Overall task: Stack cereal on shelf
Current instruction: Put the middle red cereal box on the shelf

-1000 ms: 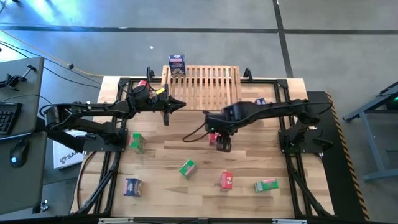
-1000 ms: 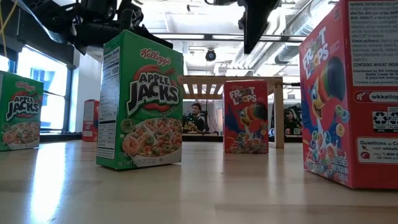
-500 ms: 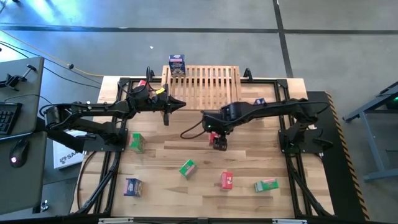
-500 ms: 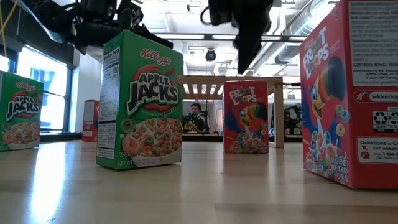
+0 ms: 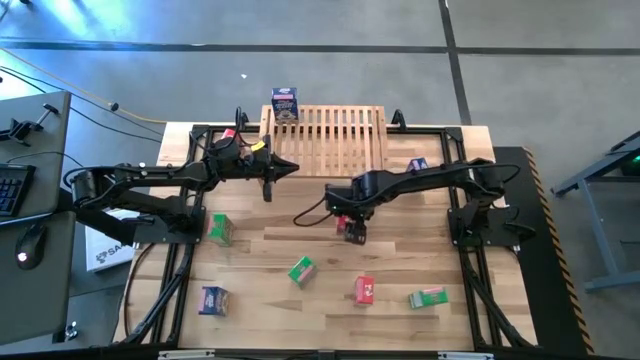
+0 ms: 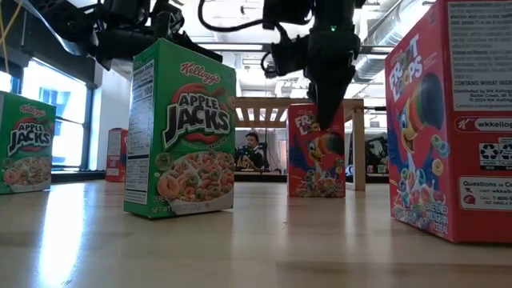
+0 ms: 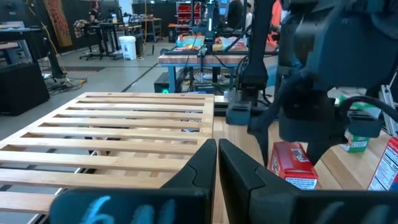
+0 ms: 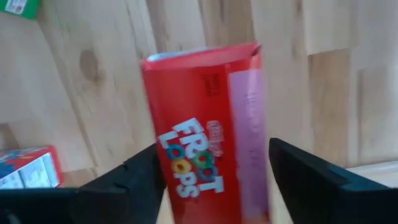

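The shelf (image 5: 325, 138) is a light slatted wood rack at the table's far edge, also in the left wrist view (image 7: 118, 127). A blue cereal box (image 5: 286, 104) stands on its far left corner. My right gripper (image 5: 352, 228) (image 6: 328, 100) points down over an upright red cereal box (image 6: 318, 156) (image 8: 205, 118) at mid table. It is open, with one finger on each side of the box's top (image 8: 214, 168). My left gripper (image 5: 268, 172) (image 7: 216, 163) is shut and empty, hovering by the shelf's near left corner. My right gripper comes from above with one finger (image 8: 124, 183) on either side of the red box's top end (image 8: 199, 59). The box stands upright on the table. Whether the fingers touch its sides I cannot tell.
Loose boxes stand on the near half of the table: green ones (image 5: 220, 229) (image 5: 301, 270) (image 5: 427, 297), a red one (image 5: 364, 290) and a blue one (image 5: 213, 300). Another red box (image 5: 229, 133) and a blue one (image 5: 418, 163) stand beside the shelf's ends.
My right gripper has come down from high above the table until its fingers reach the top of the red box at mid table, shifting slightly sideways on the way. The box has stayed in place.
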Motion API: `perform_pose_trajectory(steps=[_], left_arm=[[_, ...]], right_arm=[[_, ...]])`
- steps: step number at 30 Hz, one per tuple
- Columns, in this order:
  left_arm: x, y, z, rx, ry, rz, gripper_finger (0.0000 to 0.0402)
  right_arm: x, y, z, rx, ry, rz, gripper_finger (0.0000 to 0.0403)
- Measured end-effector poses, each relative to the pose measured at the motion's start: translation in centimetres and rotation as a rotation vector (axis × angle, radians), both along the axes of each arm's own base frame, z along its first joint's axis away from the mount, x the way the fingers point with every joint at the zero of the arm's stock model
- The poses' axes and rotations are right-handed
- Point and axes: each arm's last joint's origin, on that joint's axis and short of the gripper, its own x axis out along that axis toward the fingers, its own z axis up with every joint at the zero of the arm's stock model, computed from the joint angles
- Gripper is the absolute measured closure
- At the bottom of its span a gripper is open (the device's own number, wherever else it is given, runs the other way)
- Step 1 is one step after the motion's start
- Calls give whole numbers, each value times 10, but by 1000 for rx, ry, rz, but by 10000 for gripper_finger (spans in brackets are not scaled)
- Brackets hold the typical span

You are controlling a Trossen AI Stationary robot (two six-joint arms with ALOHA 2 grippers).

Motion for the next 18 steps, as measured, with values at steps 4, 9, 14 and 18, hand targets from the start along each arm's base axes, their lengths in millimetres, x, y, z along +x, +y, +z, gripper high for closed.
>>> perform_pose_trajectory(steps=[4,9,14,18], left_arm=[[-1,3,0,0,0,14,392],[-4,9,-1,-12,5,40,392],[-6,14,-1,-22,4,66,392],[-9,17,1,-27,-6,64,392]], right_arm=[[1,-1,2,23,-15,-8,211],[7,-1,20,34,-62,16,275],[13,-1,64,22,-134,46,292],[12,-3,112,15,-233,91,293]])
